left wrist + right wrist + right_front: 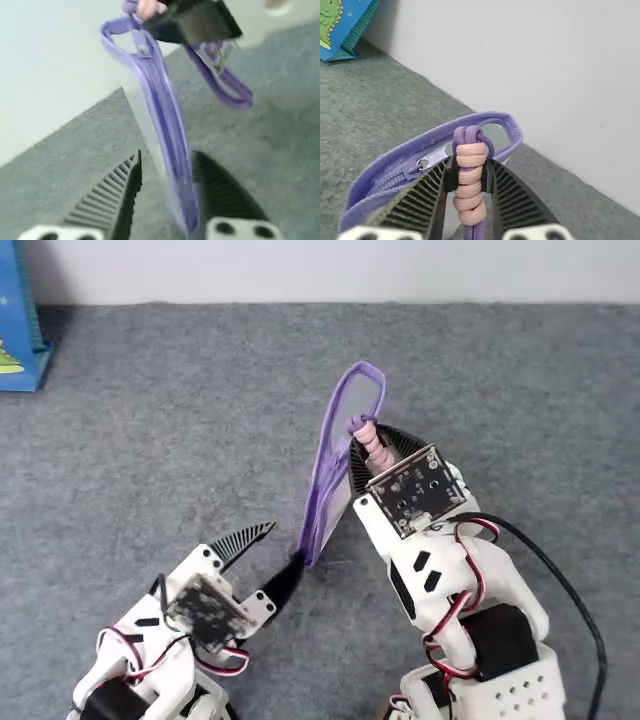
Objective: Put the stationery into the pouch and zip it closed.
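Note:
A see-through pouch with purple edging [335, 475] is held up off the grey mat, tilted on edge. Its pink braided zipper pull [372, 440] sits at the upper end, and my right gripper [363, 445] is shut on it. In the right wrist view the pull [469, 165] is pinched between the fingers [430, 195], with the zipper slider [422, 163] just beside them on the pouch rim [485, 120]. My left gripper [268, 558] is open at the pouch's lower end. In the left wrist view the purple edge [175, 165] runs between the two fingers, close against one finger [220, 200].
A blue box with a green dinosaur print [18, 330] stands at the far left corner against the white wall. The grey mat [150, 420] stretches left and behind the arms. The right arm's body [480, 630] fills the near right.

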Controlling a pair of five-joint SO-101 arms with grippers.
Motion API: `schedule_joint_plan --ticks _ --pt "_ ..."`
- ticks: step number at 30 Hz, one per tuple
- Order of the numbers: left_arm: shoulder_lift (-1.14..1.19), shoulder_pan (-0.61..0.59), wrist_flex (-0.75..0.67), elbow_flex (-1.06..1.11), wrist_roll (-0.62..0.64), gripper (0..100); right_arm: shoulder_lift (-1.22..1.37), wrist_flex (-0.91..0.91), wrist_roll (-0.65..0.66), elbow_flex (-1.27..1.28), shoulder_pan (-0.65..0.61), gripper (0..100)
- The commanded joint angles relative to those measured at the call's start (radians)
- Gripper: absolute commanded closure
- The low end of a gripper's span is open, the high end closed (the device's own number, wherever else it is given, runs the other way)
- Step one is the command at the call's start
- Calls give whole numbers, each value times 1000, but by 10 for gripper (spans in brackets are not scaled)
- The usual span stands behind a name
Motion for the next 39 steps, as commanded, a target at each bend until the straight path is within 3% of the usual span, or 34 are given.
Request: schedule_joint_plan --ticks 1,11,17,21,27,33,39 --pt "-3 -8 -60 -50 58 745 5 33 -6 -11 -33 989" --pt "0 -61 -321 119 64 746 -127 145 -6 -12 -159 989" --pt "3 -55 -376 147 61 799 -157 177 -6 -12 -189 989" --pt "2 -12 -374 145 54 852 -157 176 -6 -11 -186 989" --pt "0 38 -370 145 -69 987 -157 170 -8 -11 -185 989" --pt "-2 37 -298 128 -78 989 -154 114 -28 -2 -122 989" --pt "-2 37 -94 22 -81 990 -154 -18 -28 58 2 989"
